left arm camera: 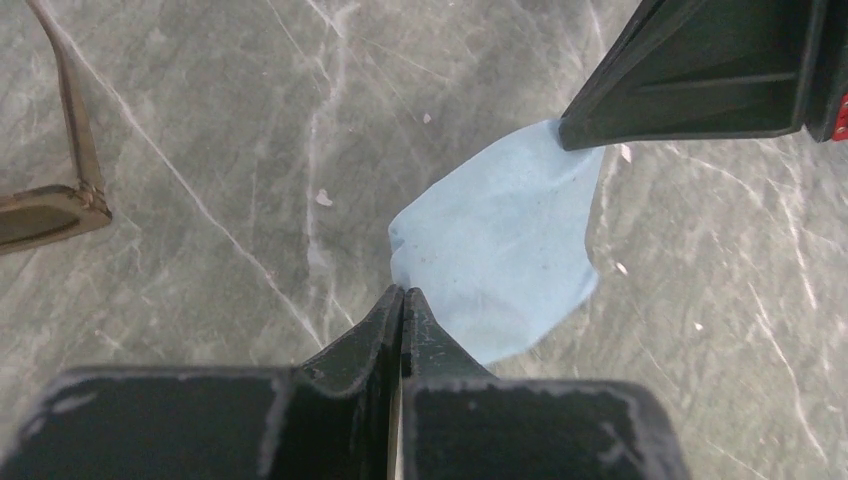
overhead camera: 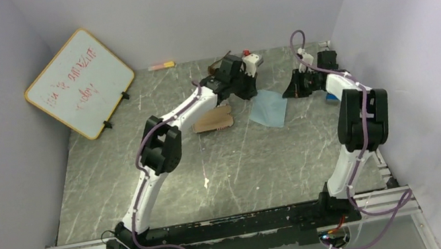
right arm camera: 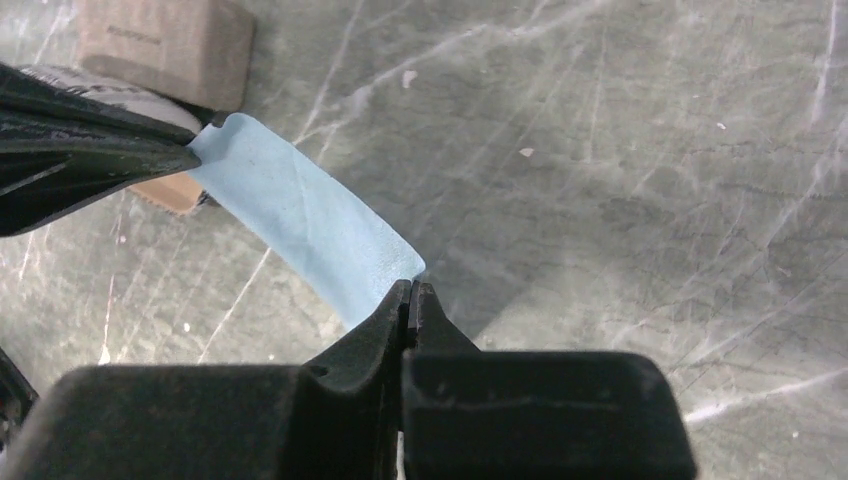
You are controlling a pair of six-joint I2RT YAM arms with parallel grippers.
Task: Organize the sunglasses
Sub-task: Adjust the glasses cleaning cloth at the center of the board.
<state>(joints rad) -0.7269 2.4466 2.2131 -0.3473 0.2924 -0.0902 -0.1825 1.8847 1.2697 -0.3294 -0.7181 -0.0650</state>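
A pair of sunglasses with a brown frame lies on the table at the left edge of the left wrist view, one temple stretching away from it. A light blue cloth is stretched between both grippers near the back middle of the table. My left gripper is shut on one corner of the cloth. My right gripper is shut on the neighbouring corner of the cloth. Each wrist view shows the other gripper pinching its corner.
A brown case lies just left of the cloth, also visible as the brown case in the right wrist view. A whiteboard leans at the back left, a marker lies by the back wall, and a small blue object lies beside the right arm.
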